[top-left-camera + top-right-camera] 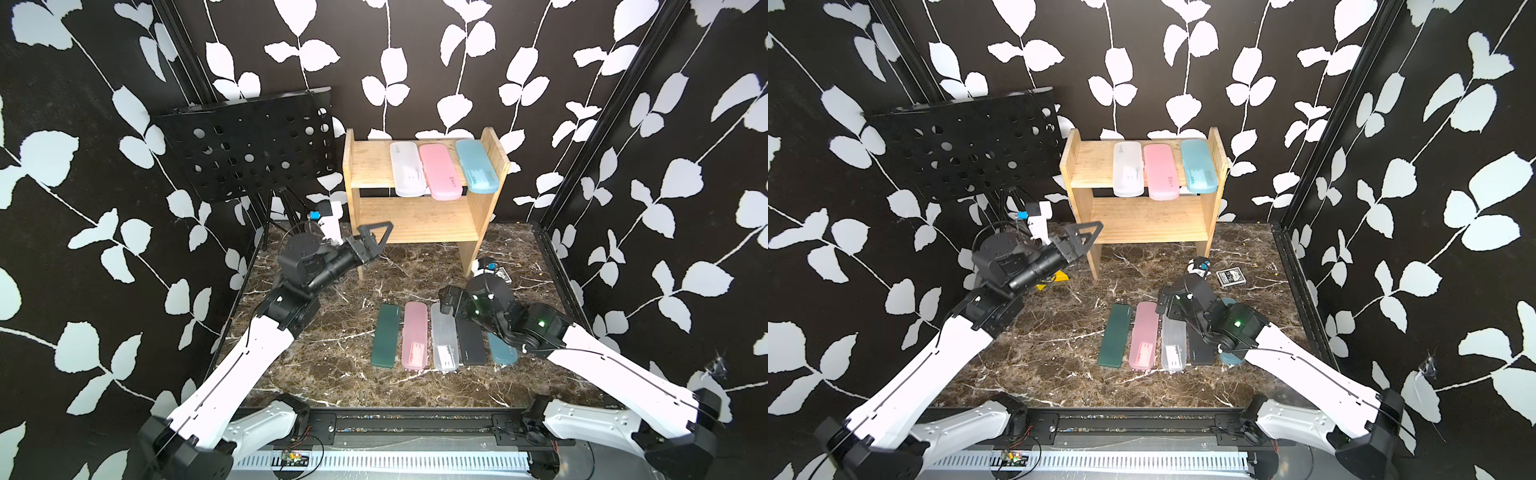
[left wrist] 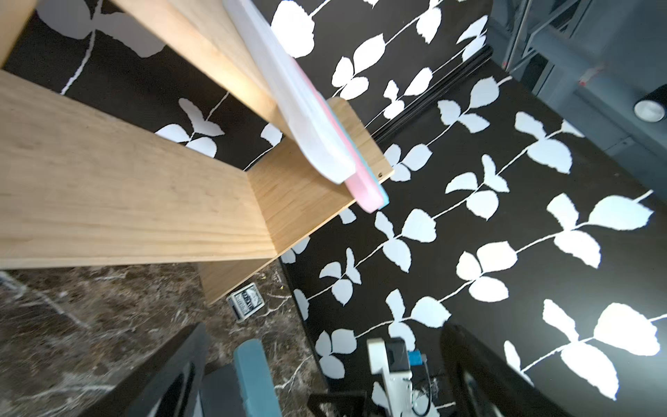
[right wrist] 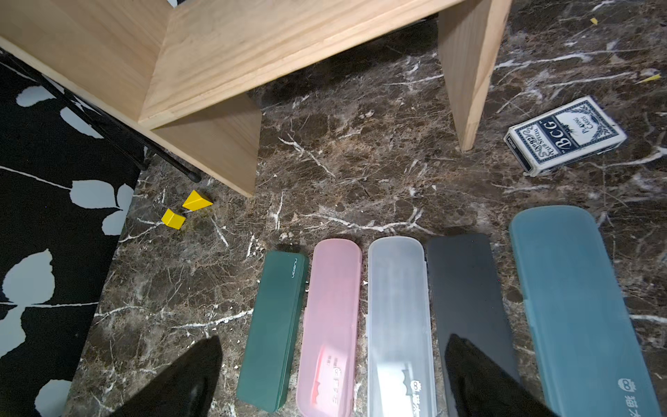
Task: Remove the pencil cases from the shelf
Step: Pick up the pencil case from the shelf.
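Right gripper (image 3: pixel 334 339) gapes wide and empty, apparently hovering over five pencil cases (image 3: pixel 397 325) rowed on the table (image 3: pixel 361 180) at lower centre; left gripper (image 1: pixel 376 239), also spread empty, fronts the shelf (image 1: pixel 374 166), whose top tier at upper centre holds three cases (image 1: pixel 439 171)

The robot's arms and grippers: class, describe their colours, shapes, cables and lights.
The left arm and right arm have white flat-sided links, each with a thin black cable along it, and black rounded joints. The left gripper has black triangular open-frame fingers; the right gripper is black too. Green lights glow near the right wrist.
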